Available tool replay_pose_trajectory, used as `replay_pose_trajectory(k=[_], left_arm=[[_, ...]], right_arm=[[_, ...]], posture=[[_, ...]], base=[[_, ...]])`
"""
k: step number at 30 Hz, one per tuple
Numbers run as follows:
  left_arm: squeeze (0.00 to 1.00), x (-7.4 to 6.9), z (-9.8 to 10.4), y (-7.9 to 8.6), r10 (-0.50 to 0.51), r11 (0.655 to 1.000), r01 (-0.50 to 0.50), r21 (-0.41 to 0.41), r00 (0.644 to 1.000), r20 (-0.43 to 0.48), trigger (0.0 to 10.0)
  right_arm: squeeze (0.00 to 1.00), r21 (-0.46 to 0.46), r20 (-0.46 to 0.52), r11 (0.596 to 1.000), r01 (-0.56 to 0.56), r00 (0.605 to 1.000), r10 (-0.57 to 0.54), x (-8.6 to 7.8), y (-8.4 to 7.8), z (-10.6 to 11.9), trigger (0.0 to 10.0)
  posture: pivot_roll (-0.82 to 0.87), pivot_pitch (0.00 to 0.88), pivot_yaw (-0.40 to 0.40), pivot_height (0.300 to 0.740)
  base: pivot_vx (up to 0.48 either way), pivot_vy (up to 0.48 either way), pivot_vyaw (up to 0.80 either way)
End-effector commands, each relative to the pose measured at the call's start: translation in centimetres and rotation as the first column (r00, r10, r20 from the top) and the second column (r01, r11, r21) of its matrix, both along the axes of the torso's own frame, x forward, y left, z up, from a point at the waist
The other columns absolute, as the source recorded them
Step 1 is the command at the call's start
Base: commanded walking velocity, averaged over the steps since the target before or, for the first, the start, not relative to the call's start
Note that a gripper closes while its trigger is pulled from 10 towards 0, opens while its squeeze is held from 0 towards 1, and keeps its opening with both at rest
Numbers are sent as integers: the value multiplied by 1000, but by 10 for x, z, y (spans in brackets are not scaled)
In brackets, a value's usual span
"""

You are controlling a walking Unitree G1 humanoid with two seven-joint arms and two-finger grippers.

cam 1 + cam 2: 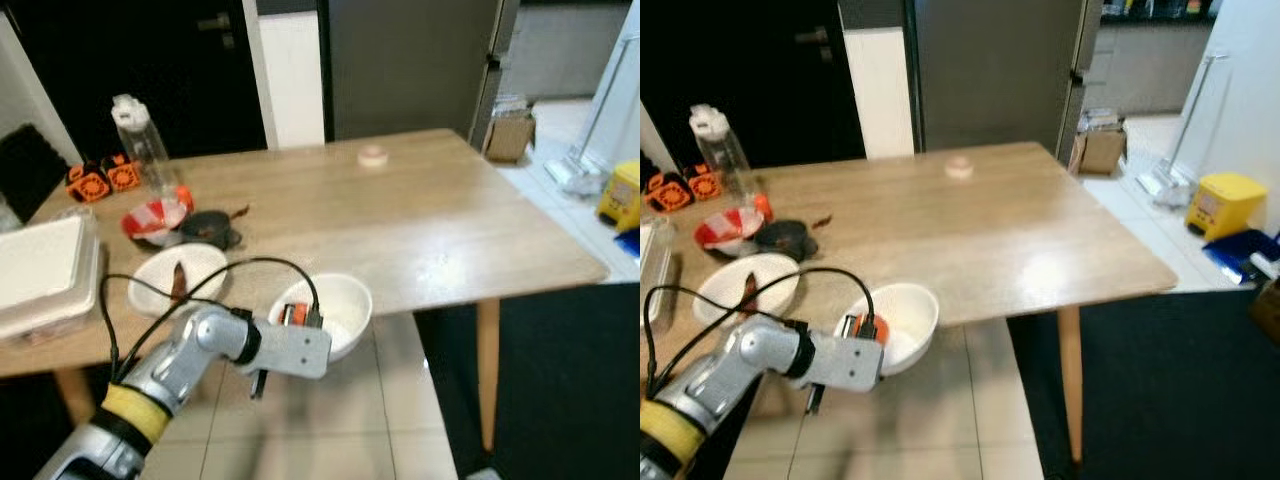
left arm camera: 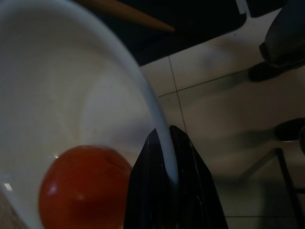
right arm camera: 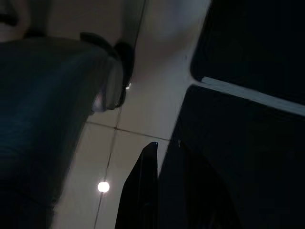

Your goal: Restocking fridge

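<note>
Left hand point(image 2: 164, 157) pinches the white bowl's point(image 1: 345, 305) rim; no writing legible.

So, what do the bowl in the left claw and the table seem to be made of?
The bowl looks like white glazed ceramic or perhaps melamine: smooth, even and softly shiny. The table looks like light wood or wood laminate, showing grain lines and a satin glare.

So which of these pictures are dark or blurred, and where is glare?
Right wrist view: very dark, a light reflecting on the floor tile. Left wrist view: dim, the bowl soft and near. Both eye views: slightly blurred, with window glare on the table.
</note>
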State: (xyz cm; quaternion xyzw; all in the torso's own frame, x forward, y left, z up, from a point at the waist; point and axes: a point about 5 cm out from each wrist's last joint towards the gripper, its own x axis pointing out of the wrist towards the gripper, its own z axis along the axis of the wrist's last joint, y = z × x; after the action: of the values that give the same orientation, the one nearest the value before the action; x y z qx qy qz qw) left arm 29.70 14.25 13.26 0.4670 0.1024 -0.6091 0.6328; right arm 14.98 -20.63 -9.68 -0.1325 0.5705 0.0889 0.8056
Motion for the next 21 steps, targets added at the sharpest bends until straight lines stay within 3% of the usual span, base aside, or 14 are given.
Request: replay_pose_trajectory(k=[1,9,17,21], left_arm=[[0,-1,-2,7,15,1000,-14,16,1000,-19,10000],[0,0,-5,6,33,999,-33,18,999,-3,10000],[0,6,-16,10,91,994,-92,53,995,30,10000],[0,8,-36,10,153,986,-157,57,986,70,10000]], right_arm=[[0,-6,2,1000,-10,1000,10,1,-1,0,10000],[0,-6,2,1000,-12,1000,12,1,-1,1,10000],[0,-5,1,1000,-12,1000,12,1,-1,1,10000],[0,-5,0,1000,-15,1000,15,1,-1,1,10000]], posture=[[-87,0,50,740],[-85,0,51,740],[-85,0,51,740],[-85,0,51,740]], base=[[-315,0,0],[-308,0,0],[0,0,0],[0,0,0]])
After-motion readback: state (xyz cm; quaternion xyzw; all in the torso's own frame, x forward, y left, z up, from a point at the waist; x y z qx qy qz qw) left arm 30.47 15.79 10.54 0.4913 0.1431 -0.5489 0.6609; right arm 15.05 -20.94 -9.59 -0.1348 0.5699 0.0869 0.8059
